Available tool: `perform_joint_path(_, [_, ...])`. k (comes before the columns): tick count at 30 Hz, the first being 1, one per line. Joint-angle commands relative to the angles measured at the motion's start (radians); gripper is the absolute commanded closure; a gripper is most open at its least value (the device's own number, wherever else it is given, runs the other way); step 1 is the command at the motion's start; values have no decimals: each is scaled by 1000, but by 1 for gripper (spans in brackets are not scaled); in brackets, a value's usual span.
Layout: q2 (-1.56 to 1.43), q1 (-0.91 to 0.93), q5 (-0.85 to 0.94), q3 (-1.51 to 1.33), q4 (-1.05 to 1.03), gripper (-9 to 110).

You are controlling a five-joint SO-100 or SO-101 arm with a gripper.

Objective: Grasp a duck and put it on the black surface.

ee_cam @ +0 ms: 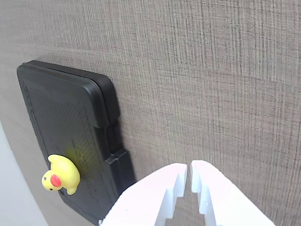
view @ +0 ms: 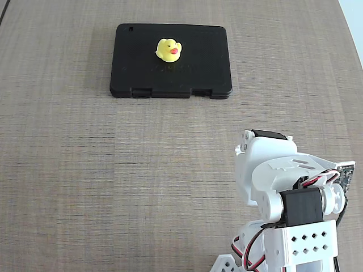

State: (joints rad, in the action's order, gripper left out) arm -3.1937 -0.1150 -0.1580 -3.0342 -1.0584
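Sitting upright on the black surface (view: 198, 62), the duck (view: 168, 50) is tiny, yellow and round-headed, with an orange-red beak. In the wrist view the white gripper (ee_cam: 189, 165) hangs well apart from it over bare table (ee_cam: 211, 70), jaws nearly closed, holding nothing. No writing is legible.

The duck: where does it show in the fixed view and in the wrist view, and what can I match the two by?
Fixed view: the duck sits upper centre, on the black surface.
Wrist view: the duck is at lower left, on the black surface, left of the closed hand.
Shared landmark: the notched latch edge of the black surface, at its lower side in the fixed view and its right side in the wrist view.
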Motion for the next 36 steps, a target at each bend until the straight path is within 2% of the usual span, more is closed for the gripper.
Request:
perform_joint_path(1, [-20, 40, 6, -9, -2, 102])
perform_joint_path(12, [-38, 124, 5, -25, -3, 102])
perform_joint_path(18, [-173, 126, -5, -55, -44, 102])
perform_joint_path(36, [-167, 126, 2, -43, -69, 102])
